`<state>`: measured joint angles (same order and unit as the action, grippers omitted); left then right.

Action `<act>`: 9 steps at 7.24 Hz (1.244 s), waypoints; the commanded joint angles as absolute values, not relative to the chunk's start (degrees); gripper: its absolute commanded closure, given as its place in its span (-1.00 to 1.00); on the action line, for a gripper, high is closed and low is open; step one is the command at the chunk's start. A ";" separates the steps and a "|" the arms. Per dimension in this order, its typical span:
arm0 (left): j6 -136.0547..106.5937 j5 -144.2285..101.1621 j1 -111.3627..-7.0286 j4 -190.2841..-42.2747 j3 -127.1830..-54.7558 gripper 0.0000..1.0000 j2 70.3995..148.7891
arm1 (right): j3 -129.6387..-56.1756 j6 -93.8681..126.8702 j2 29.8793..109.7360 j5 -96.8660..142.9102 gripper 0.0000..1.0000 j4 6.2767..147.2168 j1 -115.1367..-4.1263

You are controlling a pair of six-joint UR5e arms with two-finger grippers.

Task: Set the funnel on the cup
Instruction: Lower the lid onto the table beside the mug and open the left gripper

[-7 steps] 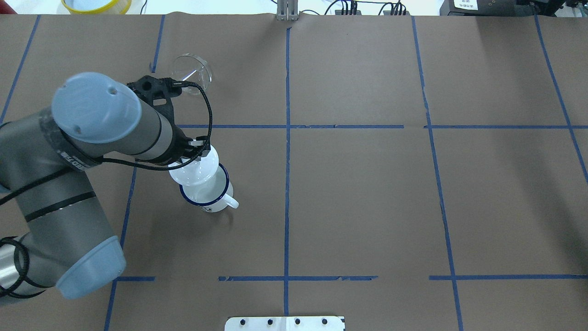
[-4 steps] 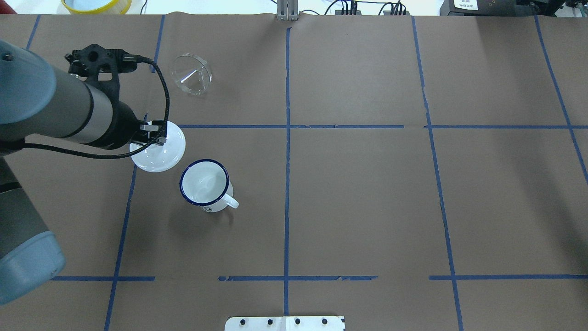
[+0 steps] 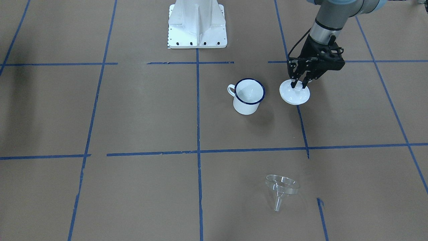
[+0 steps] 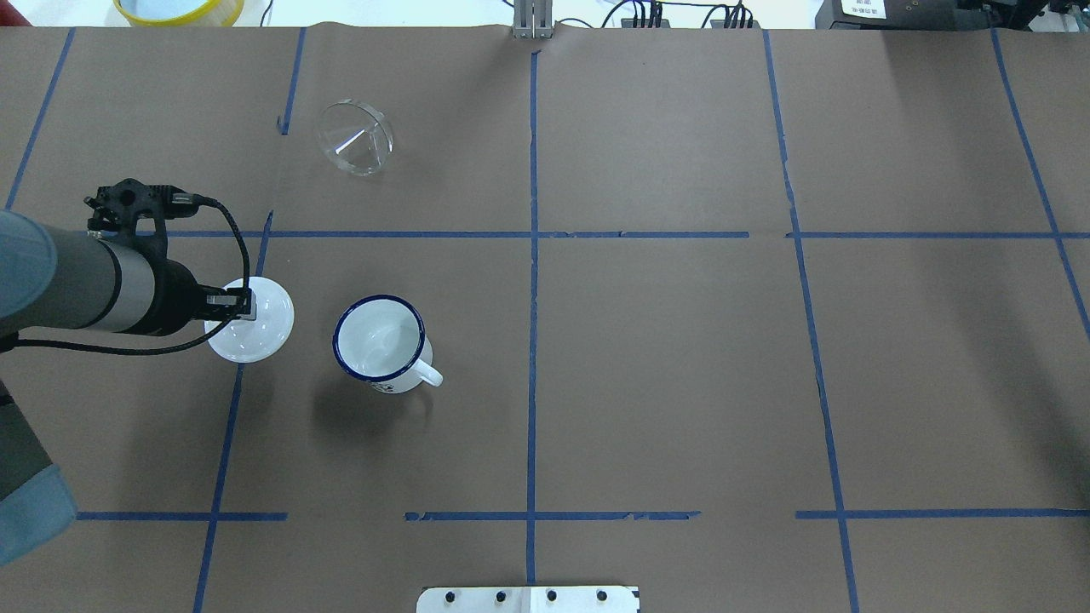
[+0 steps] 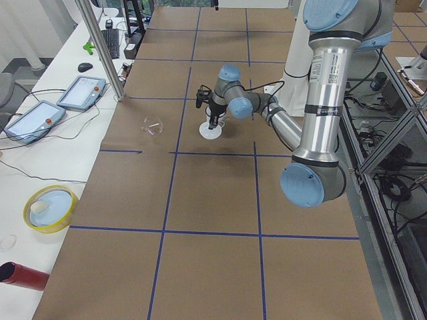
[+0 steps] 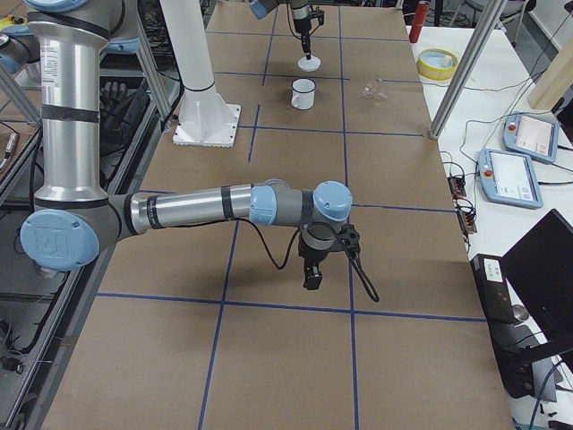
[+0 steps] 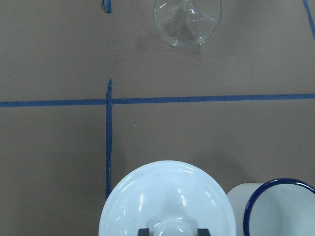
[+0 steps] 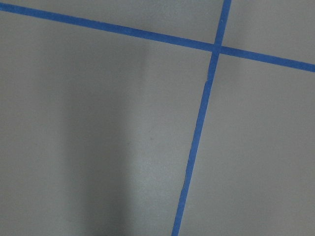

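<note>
The clear funnel [image 4: 355, 136] lies tilted on the brown paper at the far left; it also shows in the front view [image 3: 281, 185] and the left wrist view [image 7: 187, 19]. The white cup [image 4: 379, 339] with a blue rim stands upright and uncovered [image 3: 249, 92] [image 7: 280, 211]. My left gripper [image 4: 234, 305] [image 3: 298, 85] is shut on the knob of a round white lid [image 4: 260, 328] [image 3: 294, 95] [image 7: 167, 196], just left of the cup and still well above the paper. My right gripper [image 6: 311, 278] shows only in the exterior right view, well above the paper far from both things; I cannot tell its state.
Blue tape lines grid the brown paper. The white robot base plate [image 3: 197, 26] stands at the robot's side of the table. A yellow-rimmed bowl [image 4: 179, 8] sits beyond the far left edge. Pendants and cables [image 5: 80, 93] lie off the paper.
My left gripper has carried the white lid off the cup, swung it left, then begun to lower it beside the cup. The cup and the funnel have not moved.
</note>
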<state>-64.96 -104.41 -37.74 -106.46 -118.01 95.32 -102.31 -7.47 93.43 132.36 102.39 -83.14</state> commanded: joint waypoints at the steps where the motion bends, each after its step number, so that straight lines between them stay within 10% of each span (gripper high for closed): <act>1: -67.84 -101.71 -34.12 -113.08 -111.30 1.00 95.54 | -102.39 -7.47 93.43 132.36 -1.00 102.39 -83.14; 5: -68.03 -101.42 -32.78 -115.05 -109.51 1.00 95.80 | -102.39 -7.47 93.43 132.36 -1.00 102.39 -83.14; 9: -68.03 -101.34 -32.78 -114.96 -108.20 -0.57 96.77 | -102.31 -7.47 93.43 132.36 -1.00 102.39 -83.14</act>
